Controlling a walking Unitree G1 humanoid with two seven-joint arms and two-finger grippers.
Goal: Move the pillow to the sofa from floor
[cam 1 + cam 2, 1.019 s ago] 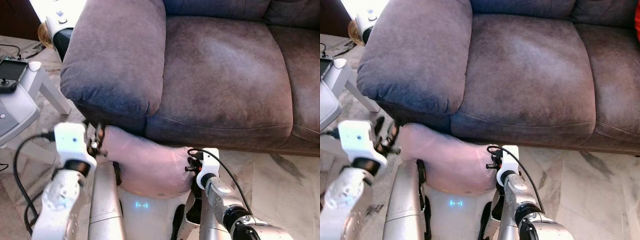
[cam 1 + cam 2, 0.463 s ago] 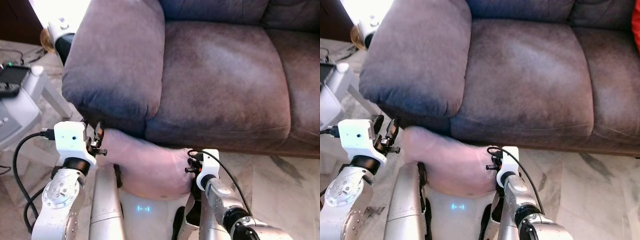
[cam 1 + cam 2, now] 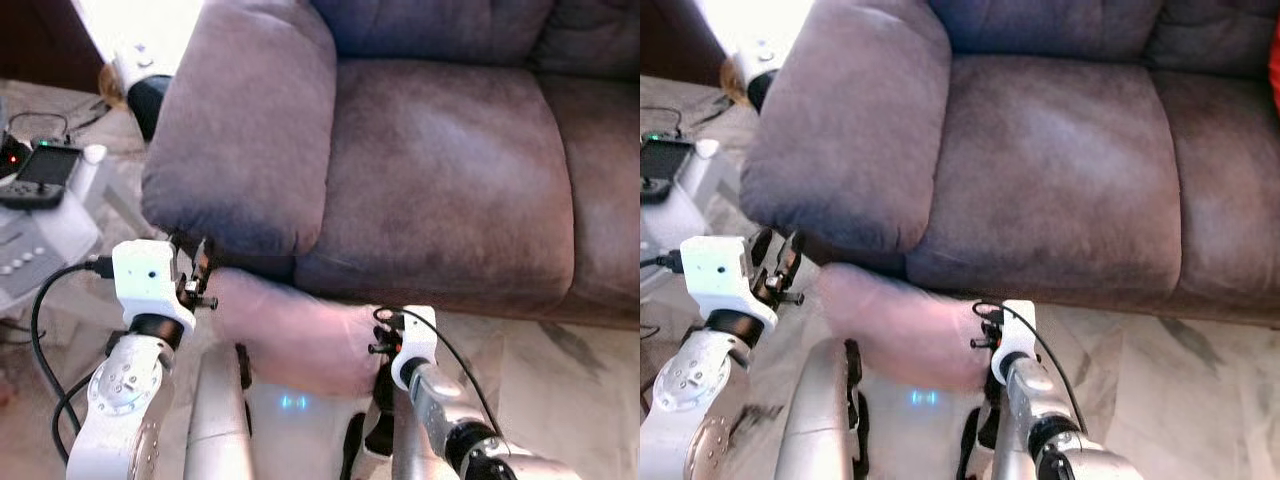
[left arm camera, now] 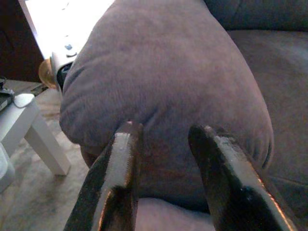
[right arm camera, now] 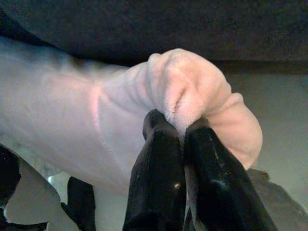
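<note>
A soft pink pillow (image 3: 290, 335) hangs in front of my body, just below the front edge of the grey-brown sofa (image 3: 450, 170). My right gripper (image 5: 179, 126) is shut on a bunched corner of the pillow (image 5: 96, 120), at its right end (image 3: 383, 335). My left gripper (image 3: 192, 262) is at the pillow's left end, under the sofa's armrest (image 3: 250, 120). In the left wrist view its fingers (image 4: 120, 163) stand open and point at the armrest, with the pillow (image 4: 168, 216) just below them.
A white side table (image 3: 50, 215) with a handheld device (image 3: 40, 175) stands at the left, beside the armrest. Pale marble floor (image 3: 560, 360) lies at the right in front of the sofa. Something red (image 3: 1275, 60) shows at the sofa's far right edge.
The whole picture has shifted a little, so the camera moved. The pillow and both grippers have risen a little against the sofa front.
</note>
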